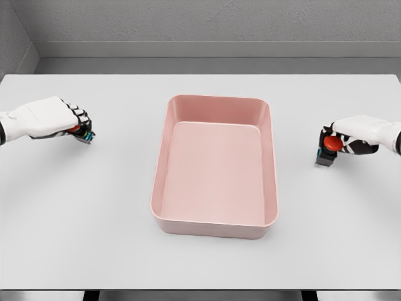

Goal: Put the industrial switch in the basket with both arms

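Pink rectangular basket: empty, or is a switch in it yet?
Empty: the pink rectangular basket shows only bare floor; both red-buttoned switches are outside it.

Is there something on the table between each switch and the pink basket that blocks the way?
Nothing visible. Bare table lies between the left hand with its switch and the basket, and likewise between the right hand with its switch and the basket.

bright, even light | soft faint shadows | sharp, no glare
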